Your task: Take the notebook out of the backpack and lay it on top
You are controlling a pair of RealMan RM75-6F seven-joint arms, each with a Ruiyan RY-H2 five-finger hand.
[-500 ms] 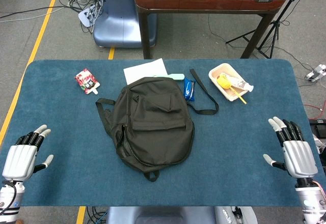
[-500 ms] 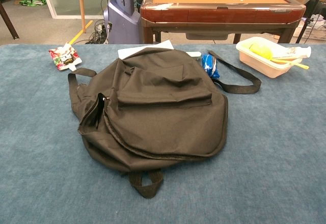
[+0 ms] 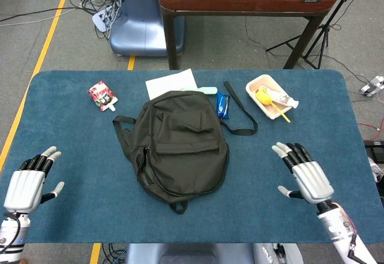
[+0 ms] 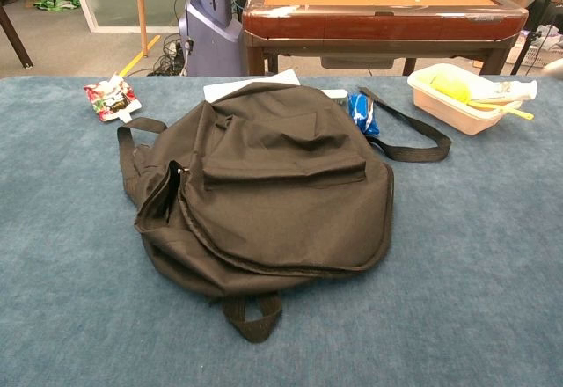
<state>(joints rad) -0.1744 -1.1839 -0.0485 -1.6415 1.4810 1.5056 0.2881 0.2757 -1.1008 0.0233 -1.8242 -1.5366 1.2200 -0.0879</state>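
Black fabric backpack (image 3: 180,144) flat at table centre, notebook unseen, presumably inside. Right hand (image 3: 306,177) at 4 o'clock, left hand (image 3: 27,183) at 8 o'clock, both empty, fingers spread. Advice: pin bag, open side zipper (image 4: 167,193) first.

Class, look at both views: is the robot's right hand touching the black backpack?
Apart. The head view shows blue tabletop between the right hand and the black backpack.

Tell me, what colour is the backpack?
The backpack is black all over, clearest in the chest view.
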